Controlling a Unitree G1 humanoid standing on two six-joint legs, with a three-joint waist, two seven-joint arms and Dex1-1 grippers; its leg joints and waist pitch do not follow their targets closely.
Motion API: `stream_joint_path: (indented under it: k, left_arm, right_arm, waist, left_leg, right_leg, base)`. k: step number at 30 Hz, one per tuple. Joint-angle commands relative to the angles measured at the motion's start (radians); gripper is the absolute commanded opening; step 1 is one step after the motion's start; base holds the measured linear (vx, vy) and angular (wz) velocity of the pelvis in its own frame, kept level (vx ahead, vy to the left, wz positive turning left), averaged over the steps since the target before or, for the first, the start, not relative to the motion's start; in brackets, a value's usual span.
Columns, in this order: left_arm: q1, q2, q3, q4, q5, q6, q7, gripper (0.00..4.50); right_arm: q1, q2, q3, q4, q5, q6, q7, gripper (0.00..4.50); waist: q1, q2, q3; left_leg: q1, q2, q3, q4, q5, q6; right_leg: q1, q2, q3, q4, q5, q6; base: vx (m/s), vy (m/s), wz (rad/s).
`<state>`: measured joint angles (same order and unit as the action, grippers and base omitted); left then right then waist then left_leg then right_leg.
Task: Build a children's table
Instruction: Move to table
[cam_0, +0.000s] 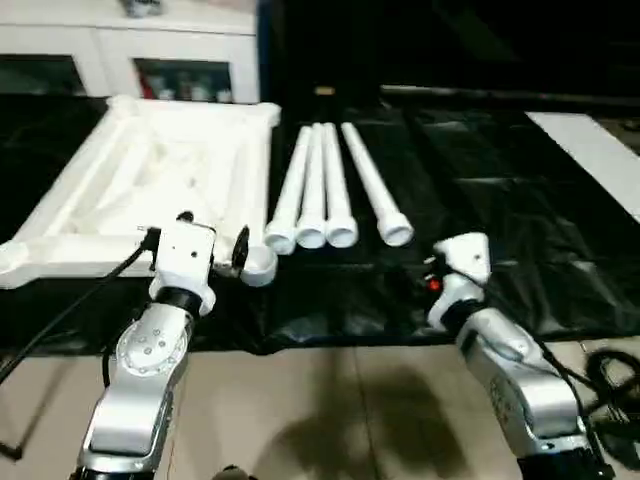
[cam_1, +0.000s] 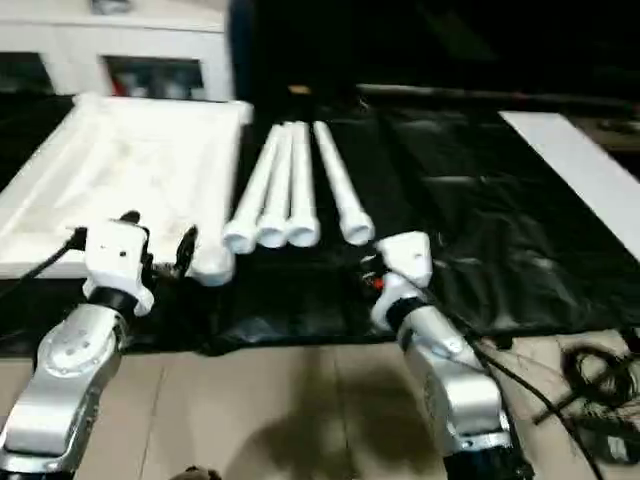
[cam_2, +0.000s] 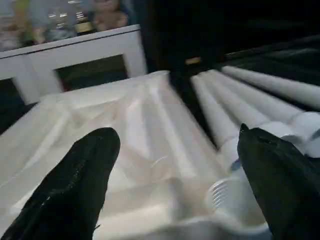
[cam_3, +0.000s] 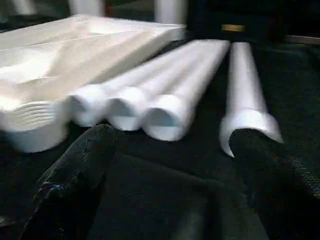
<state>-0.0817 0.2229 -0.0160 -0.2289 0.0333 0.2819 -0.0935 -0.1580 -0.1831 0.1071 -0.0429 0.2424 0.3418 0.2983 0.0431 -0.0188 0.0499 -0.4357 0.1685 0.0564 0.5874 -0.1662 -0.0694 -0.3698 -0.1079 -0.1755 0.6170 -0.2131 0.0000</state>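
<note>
From the head views, the table top (cam_0: 150, 185) lies upside down on the black-covered desk (cam_0: 500, 200), ribbed underside up, on the robot's left. Its near right corner socket (cam_0: 258, 265) sits just ahead of the left gripper (cam_0: 195, 245), whose jaws stand apart and hold nothing. To the right of the top lie the four legs: three legs (cam_0: 312, 190) side by side and touching, and a fourth leg (cam_0: 375, 195) a little apart, fanned slightly rightward. All four run lengthwise away from the robot, wide ends nearest it and narrow ends far. The right gripper (cam_1: 385, 262) hangs near the wide end of the fourth leg; this arm is the nearer one to the legs, so I judge a leg pickup falls to it.

In the left wrist view, the left gripper's two black fingers (cam_2: 70, 190) are spread wide, framing the socket (cam_2: 232, 200) and the ribbed underside beyond it, with a white cabinet (cam_2: 75, 55) behind.

In the right wrist view, the right gripper's fingers (cam_3: 75, 175) are likewise wide apart and empty. The open ends of the three legs (cam_3: 125, 107) face the camera between them, while the fourth leg's flared end (cam_3: 247, 122) lies just beyond one fingertip, its long axis pointing straight away. The jaws would likely need to shift right to grip it.
</note>
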Motion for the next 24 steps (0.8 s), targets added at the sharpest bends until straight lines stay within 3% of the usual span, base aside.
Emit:
stream_joint_path:
  k: [1, 2, 3, 4, 5, 6, 7, 8, 9, 10, 11, 12, 13, 14, 15, 16, 17, 18, 19, 20, 21, 22, 23, 24]
  left_arm:
    - [0.013, 0.007, 0.009, -0.033, 0.002, 0.020, -0.006, 4.27]
    - [0.014, 0.008, 0.009, -0.038, 0.003, 0.022, -0.006, 4.27]
    - [0.015, 0.008, 0.011, -0.039, 0.001, 0.023, -0.007, 4.27]
    - [0.015, 0.008, 0.012, -0.041, 0.000, 0.025, -0.007, 4.27]
    - [0.016, 0.009, 0.013, -0.043, 0.000, 0.026, -0.007, 4.27]
    - [0.018, 0.009, 0.013, -0.045, 0.000, 0.026, -0.008, 4.27]
    - [0.019, 0.011, 0.013, -0.044, 0.000, 0.026, -0.009, 4.27]
    - [0.019, 0.012, 0.013, -0.044, -0.001, 0.026, -0.010, 4.27]
    - [0.020, 0.014, 0.012, -0.044, -0.002, 0.027, -0.016, 4.27]
    - [0.019, 0.015, 0.011, -0.045, -0.001, 0.029, -0.019, 4.27]
    - [0.019, 0.015, 0.012, -0.045, -0.001, 0.030, -0.020, 4.27]
    - [0.019, 0.015, 0.012, -0.046, 0.000, 0.030, -0.021, 4.27]
    - [0.019, 0.014, 0.014, -0.046, 0.001, 0.032, -0.021, 4.27]
    - [0.019, 0.014, 0.014, -0.046, 0.001, 0.032, -0.021, 4.27]
    - [0.018, 0.014, 0.015, -0.046, -0.001, 0.035, -0.019, 4.27]
    - [0.018, 0.015, 0.015, -0.046, -0.002, 0.036, -0.019, 4.27]
    - [0.018, 0.015, 0.015, -0.045, -0.003, 0.037, -0.018, 4.27]
    - [0.017, 0.015, 0.015, -0.045, -0.003, 0.037, -0.018, 4.27]
    - [0.017, 0.014, 0.017, -0.042, -0.004, 0.037, -0.018, 4.27]
    - [0.016, 0.014, 0.018, -0.041, -0.004, 0.037, -0.018, 4.27]
    - [0.016, 0.013, 0.019, -0.039, -0.004, 0.037, -0.018, 4.27]
    - [0.016, 0.013, 0.019, -0.038, -0.005, 0.037, -0.019, 4.27]
    - [0.016, 0.013, 0.019, -0.037, -0.005, 0.036, -0.019, 4.27]
    - [0.016, 0.013, 0.019, -0.036, -0.004, 0.035, -0.020, 4.27]
  right_arm:
    - [-0.017, -0.002, 0.012, -0.019, 0.000, 0.013, 0.023, 4.09]
    - [-0.017, -0.002, 0.013, -0.019, -0.001, 0.014, 0.030, 4.09]
    - [-0.018, -0.001, 0.013, -0.018, 0.001, 0.015, 0.033, 4.09]
    - [-0.019, -0.002, 0.015, -0.017, 0.002, 0.016, 0.039, 4.09]
    - [-0.019, -0.004, 0.019, -0.017, -0.001, 0.013, 0.044, 4.09]
    - [-0.019, -0.007, 0.023, -0.017, -0.006, 0.008, 0.048, 4.09]
    - [-0.018, -0.005, 0.022, -0.015, -0.003, 0.003, 0.051, 4.09]
    - [-0.018, -0.004, 0.021, -0.014, 0.000, -0.001, 0.052, 4.09]
    - [-0.022, 0.001, 0.011, -0.009, 0.009, 0.005, 0.048, 4.09]
    - [-0.026, 0.004, 0.004, -0.007, 0.016, 0.010, 0.048, 4.09]
    - [-0.028, 0.005, 0.001, -0.006, 0.018, 0.011, 0.048, 4.09]
    - [-0.028, 0.005, 0.000, -0.005, 0.019, 0.011, 0.049, 4.09]
    - [-0.030, 0.008, -0.006, -0.003, 0.023, 0.009, 0.049, 4.09]
    - [-0.030, 0.008, -0.006, -0.003, 0.023, 0.009, 0.049, 4.09]
    - [-0.028, 0.012, -0.011, -0.006, 0.022, 0.010, 0.054, 4.09]
    - [-0.027, 0.012, -0.012, -0.007, 0.022, 0.010, 0.056, 4.09]
    - [-0.025, 0.012, -0.011, -0.009, 0.021, 0.009, 0.057, 4.09]
    - [-0.025, 0.012, -0.011, -0.010, 0.021, 0.009, 0.057, 4.09]
    - [-0.022, 0.010, -0.008, -0.011, 0.018, 0.007, 0.058, 4.09]
    - [-0.022, 0.010, -0.007, -0.011, 0.018, 0.006, 0.058, 4.09]
    - [-0.022, 0.009, -0.007, -0.010, 0.017, 0.004, 0.058, 4.09]
    - [-0.022, 0.008, -0.007, -0.009, 0.017, 0.003, 0.058, 4.09]
    - [-0.022, 0.008, -0.008, -0.008, 0.017, 0.001, 0.058, 4.09]
    - [-0.022, 0.008, -0.010, -0.008, 0.017, 0.000, 0.058, 4.09]
  waist:
    - [0.006, -0.020, -0.020]
    - [-0.047, -0.032, 0.004]
    - [-0.046, 0.007, 0.013]
    - [-0.101, 0.020, 0.013]
    - [-0.070, 0.084, 0.001]
    - [-0.143, 0.075, -0.026]
    - [-0.154, 0.081, -0.037]
    - [-0.168, 0.065, -0.019]
    - [-0.165, 0.052, -0.013]
    - [-0.152, -0.002, -0.037]
    - [-0.136, -0.030, -0.053]
    - [-0.091, -0.034, -0.047]
    - [-0.066, -0.049, -0.071]
    - [-0.049, -0.051, -0.057]
    - [-0.044, -0.049, -0.056]
    - [-0.012, -0.011, -0.066]
    - [-0.007, 0.026, -0.071]
    - [-0.022, 0.067, -0.075]
    - [-0.070, 0.086, -0.092]
    - [-0.034, 0.075, -0.076]
    - [-0.033, 0.070, -0.075]
    - [-0.027, 0.047, -0.072]
    - [-0.025, 0.042, -0.065]
    - [-0.014, 0.005, -0.045]
  left_leg:
    - [0.086, -0.029, 0.019, 0.067, -0.562, -0.055]
    - [0.130, -0.056, 0.032, 0.273, -0.304, -0.048]
    - [0.138, -0.027, 0.017, 0.285, -0.316, -0.044]
    - [0.105, 0.029, 0.002, 0.216, -0.529, -0.064]
    - [0.033, -0.003, 0.002, -0.018, -0.779, -0.081]
    - [0.127, 0.007, -0.136, -0.072, -0.783, 0.050]
    - [0.260, 0.058, -0.135, -0.053, -0.721, 0.055]
    - [0.221, 0.054, -0.191, -0.073, -0.535, 0.154]
    - [0.206, 0.048, -0.188, -0.078, -0.466, 0.198]
    - [0.246, 0.023, -0.187, -0.057, -0.211, 0.291]
    - [0.185, -0.040, -0.134, -0.002, -0.110, 0.252]
    - [0.100, -0.106, -0.055, 0.090, -0.092, 0.222]
    - [0.008, -0.063, -0.033, 0.195, -0.159, 0.158]
    - [-0.010, -0.077, -0.015, 0.182, -0.077, 0.101]
    - [-0.010, -0.075, -0.009, 0.163, -0.022, 0.081]
    - [-0.011, -0.049, 0.009, 0.041, 0.195, 0.108]
    - [0.027, -0.020, 0.004, -0.008, 0.259, 0.139]
    - [0.097, 0.017, -0.026, -0.029, 0.268, 0.184]
    - [0.201, 0.124, -0.144, -0.044, 0.143, 0.385]
    - [0.182, 0.131, -0.129, -0.023, 0.102, 0.448]
    - [0.172, 0.131, -0.115, -0.029, 0.055, 0.446]
    - [0.161, 0.114, -0.084, -0.051, -0.048, 0.444]
    - [0.148, 0.112, -0.079, -0.067, -0.082, 0.453]
    - [0.110, 0.077, -0.029, -0.081, -0.247, 0.400]
  right_leg:
    - [-0.017, -0.157, 0.012, -0.214, -0.979, -0.087]
    - [-0.059, -0.207, -0.097, -0.297, -1.157, -0.068]
    - [-0.013, -0.241, -0.127, -0.294, -1.141, -0.056]
    - [0.104, -0.257, -0.199, -0.225, -1.030, 0.001]
    - [0.229, -0.068, -0.126, -0.002, -0.558, -0.050]
    - [0.115, 0.032, -0.036, 0.046, -0.277, -0.008]
    - [0.006, 0.017, 0.009, 0.032, -0.236, -0.017]
    - [0.020, 0.021, 0.043, 0.086, -0.235, -0.013]
    - [0.027, 0.016, 0.058, 0.073, -0.225, -0.013]
    - [0.005, -0.027, 0.141, 0.033, -0.159, -0.024]
    - [0.078, -0.067, 0.196, -0.025, -0.118, -0.034]
    - [0.179, -0.133, 0.269, -0.071, -0.092, -0.079]
    - [0.269, -0.213, 0.337, -0.095, 0.014, -0.166]
    - [0.235, -0.129, 0.285, -0.082, 0.251, -0.203]
    - [0.225, -0.096, 0.259, -0.078, 0.322, -0.235]
    - [0.212, 0.003, 0.163, -0.074, 0.296, -0.280]
    - [0.193, 0.032, 0.125, -0.059, 0.220, -0.249]
    - [0.150, 0.067, 0.086, -0.024, 0.108, -0.184]
    - [0.006, 0.091, 0.075, 0.123, -0.187, -0.085]
    - [-0.019, 0.056, 0.105, 0.138, -0.219, -0.036]
    - [-0.028, 0.050, 0.110, 0.146, -0.188, -0.012]
    - [-0.050, 0.045, 0.120, 0.144, -0.089, 0.047]
    - [-0.048, 0.037, 0.130, 0.138, -0.068, 0.050]
    - [-0.023, 0.015, 0.157, 0.057, -0.015, 0.001]
  base:
    - [-0.078, -0.033, 0.63]
    - [-0.040, 0.062, 0.43]
    - [-0.040, 0.062, 0.43]
    - [0.161, 0.190, 0.31]
    - [0.176, 0.185, 0.51]
    - [0.176, 0.185, 0.51]
    - [0.153, 0.087, 0.49]
    - [0.158, 0.037, -0.09]
    - [0.158, 0.037, -0.09]
    - [0.108, 0.021, -0.34]
    - [0.134, -0.010, -0.04]
    - [0.134, -0.010, -0.04]
    - [0.165, 0.028, 0.04]
    - [0.149, 0.039, 0.00]
    - [0.149, 0.039, 0.00]
    - [0.130, 0.008, 0.02]
    - [0.105, 0.041, 0.03]
    - [0.105, 0.041, 0.03]
    - [0.118, 0.050, -0.07]
    - [0.138, 0.043, -0.03]
    - [0.138, 0.043, -0.03]
    - [0.089, 0.037, 0.11]
    - [0.059, -0.010, 0.03]
    - [0.059, -0.010, 0.03]
